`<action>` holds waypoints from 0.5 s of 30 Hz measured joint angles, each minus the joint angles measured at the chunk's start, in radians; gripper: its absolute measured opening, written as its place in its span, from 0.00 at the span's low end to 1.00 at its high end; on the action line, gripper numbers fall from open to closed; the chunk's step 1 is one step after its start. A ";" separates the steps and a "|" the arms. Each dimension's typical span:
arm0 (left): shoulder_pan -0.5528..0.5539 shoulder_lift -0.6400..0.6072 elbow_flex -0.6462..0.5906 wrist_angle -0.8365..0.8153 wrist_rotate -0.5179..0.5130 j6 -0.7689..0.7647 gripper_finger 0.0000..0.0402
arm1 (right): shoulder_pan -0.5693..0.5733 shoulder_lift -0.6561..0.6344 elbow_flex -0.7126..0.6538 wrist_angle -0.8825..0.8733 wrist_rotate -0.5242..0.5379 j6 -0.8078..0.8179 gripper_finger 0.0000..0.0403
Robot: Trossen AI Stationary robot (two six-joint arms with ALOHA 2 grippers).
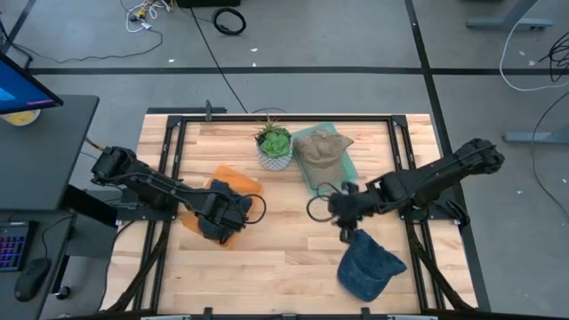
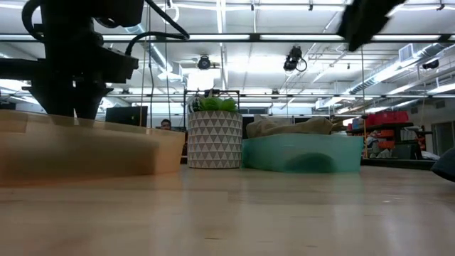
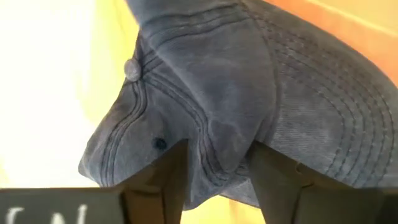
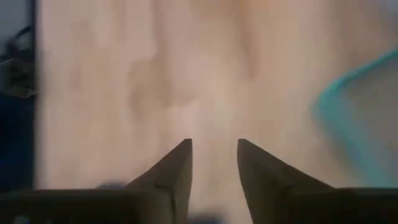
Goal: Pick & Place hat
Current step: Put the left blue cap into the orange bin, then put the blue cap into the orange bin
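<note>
A dark blue-grey cap (image 3: 205, 93) fills the left wrist view, its top button (image 3: 130, 68) showing, with the orange tray (image 1: 233, 180) under it. My left gripper (image 1: 224, 216) is partly open over this cap. A blue denim cap (image 1: 367, 268) lies flat on the table near its near edge. My right gripper (image 1: 338, 218) hovers open over bare wood just beyond the denim cap; nothing is between its fingers (image 4: 177, 168). A tan cap (image 1: 322, 149) rests in the teal tray (image 1: 348, 166). My left gripper is opening around a raised fold of the cap's crown (image 3: 217, 149), its two fingers (image 3: 171, 171) apart, one on each side of the fold, near where the crown meets the stitched brim (image 3: 329, 112). The cap lies over the orange tray; whether it is lifted clear I cannot tell.
A potted plant in a white patterned pot (image 1: 274, 148) stands at the far middle, between the orange tray and the teal tray (image 2: 302, 153). The table's black frame rails (image 1: 173, 142) run along the left and right sides. Bare wood (image 1: 284, 258) lies at the near middle.
</note>
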 joint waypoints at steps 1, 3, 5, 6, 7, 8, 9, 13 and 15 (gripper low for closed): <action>0.000 0.000 0.004 -0.004 0.000 -0.015 0.43 | 0.014 0.000 -0.004 -0.009 -0.046 0.057 0.36; 0.000 0.000 0.023 -0.011 0.001 -0.039 0.45 | 0.037 0.008 -0.014 -0.026 -0.125 0.154 0.40; 0.000 0.000 0.058 -0.022 -0.011 -0.044 0.46 | 0.062 0.020 -0.025 -0.063 -0.173 0.252 0.43; 0.000 0.000 0.079 -0.027 -0.019 -0.040 0.47 | 0.073 0.024 -0.031 -0.084 -0.194 0.308 0.44; 0.000 0.001 0.101 -0.028 -0.029 -0.033 0.47 | 0.083 0.029 -0.036 -0.095 -0.214 0.360 0.45; 0.000 0.001 0.126 -0.033 -0.039 -0.017 0.47 | 0.093 0.034 -0.044 -0.097 -0.234 0.403 0.46; 0.000 0.001 0.152 -0.040 -0.047 -0.005 0.47 | 0.102 0.039 -0.057 -0.098 -0.250 0.434 0.47; 0.000 0.001 0.243 -0.038 -0.083 0.049 0.46 | 0.135 0.060 -0.110 -0.078 -0.313 0.560 0.47; 0.000 0.000 0.277 -0.033 -0.094 0.066 0.46 | 0.145 0.078 -0.131 -0.067 -0.327 0.605 0.47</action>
